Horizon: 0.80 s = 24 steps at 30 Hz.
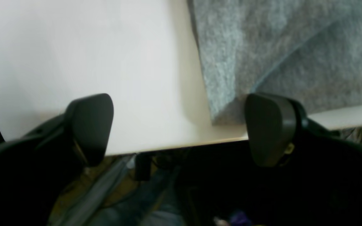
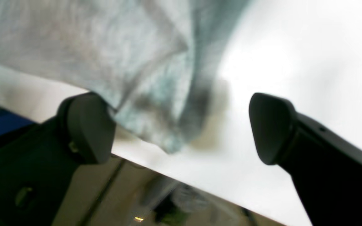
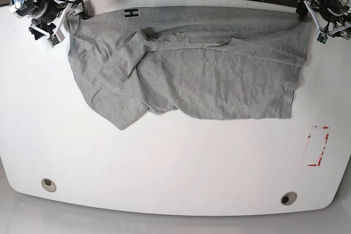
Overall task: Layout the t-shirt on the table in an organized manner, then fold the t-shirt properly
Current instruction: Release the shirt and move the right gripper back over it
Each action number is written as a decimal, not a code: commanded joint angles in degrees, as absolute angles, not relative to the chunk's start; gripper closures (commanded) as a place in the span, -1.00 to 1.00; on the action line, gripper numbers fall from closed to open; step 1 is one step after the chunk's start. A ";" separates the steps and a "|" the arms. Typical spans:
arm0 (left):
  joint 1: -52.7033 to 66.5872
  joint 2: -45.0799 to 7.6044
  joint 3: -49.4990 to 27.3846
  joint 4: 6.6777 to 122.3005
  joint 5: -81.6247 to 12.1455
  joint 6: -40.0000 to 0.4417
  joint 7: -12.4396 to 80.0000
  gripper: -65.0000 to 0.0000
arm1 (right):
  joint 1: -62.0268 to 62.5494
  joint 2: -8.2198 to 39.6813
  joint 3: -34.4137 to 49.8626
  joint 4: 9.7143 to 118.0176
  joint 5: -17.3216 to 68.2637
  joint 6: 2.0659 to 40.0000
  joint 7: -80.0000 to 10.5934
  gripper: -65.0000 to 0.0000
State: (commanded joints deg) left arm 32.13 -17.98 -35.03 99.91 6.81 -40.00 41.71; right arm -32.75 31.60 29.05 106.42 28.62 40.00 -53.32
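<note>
The base view looks straight down on the whole table (image 3: 175, 163). Both wrist views sit close behind their fingers, facing the far edge, sharing the t-shirt's (image 3: 192, 69) corners.

We lose the t-shirt (image 2: 112, 59) to blur at the right wrist, and the left wrist view cuts its cloth off top and right.

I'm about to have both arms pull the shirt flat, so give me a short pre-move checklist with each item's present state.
1. Left pincer open: ok.
2. Right pincer open: ok.
3. Left pincer at a corner of the wrinkly heather-grey t-shirt: ok, the corner lies beside one finger.
4. Right pincer at shirt edge: ok, cloth lies between the fingers.
5. Shirt spread flat: not ok, one sleeve is folded over.
6. Shirt fully on the glossy white table: ok.
</note>
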 joint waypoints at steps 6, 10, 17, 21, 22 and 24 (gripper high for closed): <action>30.55 -19.12 -37.85 102.02 6.81 -40.00 41.71 -1.00 | -30.20 32.04 31.60 109.41 28.70 40.00 -57.27 -0.95; 28.18 -19.03 -39.34 103.60 6.81 -40.00 41.71 -1.00 | -27.82 32.13 31.96 109.58 28.70 40.00 -58.68 -0.95; 23.78 -18.77 -40.57 103.78 7.08 -40.00 41.80 -1.00 | -24.40 33.19 31.87 109.58 28.70 40.00 -62.55 -0.95; 23.43 -18.77 -40.57 103.78 7.08 -40.00 42.24 -1.00 | -23.43 33.71 31.78 109.58 28.70 40.00 -63.60 -0.95; 23.34 -18.77 -40.57 103.78 6.99 -40.00 42.33 -1.00 | -23.34 33.71 31.78 109.58 28.70 40.00 -63.60 -0.95; 22.73 -18.77 -40.57 104.57 6.73 -40.00 42.86 -1.00 | -23.16 33.89 31.78 109.49 28.70 40.00 -63.52 -0.95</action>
